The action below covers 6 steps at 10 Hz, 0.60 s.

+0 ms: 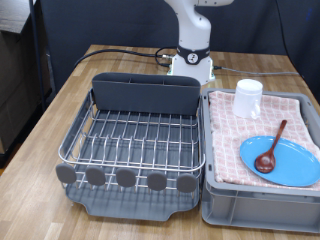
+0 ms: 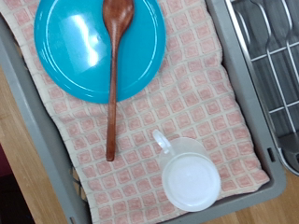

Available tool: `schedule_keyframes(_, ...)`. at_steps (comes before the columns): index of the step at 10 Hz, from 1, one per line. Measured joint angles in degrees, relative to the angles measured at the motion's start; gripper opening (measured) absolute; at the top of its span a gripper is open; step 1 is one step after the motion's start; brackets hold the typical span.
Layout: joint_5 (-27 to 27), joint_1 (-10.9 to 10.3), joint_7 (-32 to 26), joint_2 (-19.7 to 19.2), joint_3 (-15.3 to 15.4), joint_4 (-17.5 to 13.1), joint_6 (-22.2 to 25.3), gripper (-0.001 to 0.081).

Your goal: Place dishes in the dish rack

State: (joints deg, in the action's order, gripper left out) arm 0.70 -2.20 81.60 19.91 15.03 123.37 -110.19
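Pink checkered cloth [image 2: 201,103] lines the grey crate [image 1: 215,205] at the exterior view's right, and all three dishes lie on it. We note the light-blue plate [image 1: 280,160] toward the crate's lower right in that view, the wooden spoon [image 1: 271,148] lying with its bowl on the plate and its handle running off onto the cloth, and the white cup [image 1: 248,98] standing upside down near the crate's far corner, apart from the plate.

The dish rack [image 1: 135,140] sits just beside the crate on the exterior view's left; its wire grid holds nothing we can see, and the caddy [image 1: 145,92] stands along its far edge. Nothing racked yet, by our reading.

Gripper: not visible in either view. Only the arm's base and lower links show at the exterior view's top. We cannot tell whether the fingers are spread or closed. The wrist camera looks straight down on the crate from well above.

For a clean pick we judge: the cup's handle [image 2: 163,142] offers a firm pinch; the spoon wants gripping across its narrow handle; the plate lies flat, so only its rim is graspable.
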Motion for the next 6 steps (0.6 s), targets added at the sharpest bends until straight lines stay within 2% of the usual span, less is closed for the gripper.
schedule_keyframes(3, -1.43, -0.03, 7.69, -4.72, 4.0, -3.95, -0.03, 0.0803)
schedule_keyframes(6, -2.79, -0.04, 9.99, -7.45, 5.74, -4.82, -1.44, 0.0803)
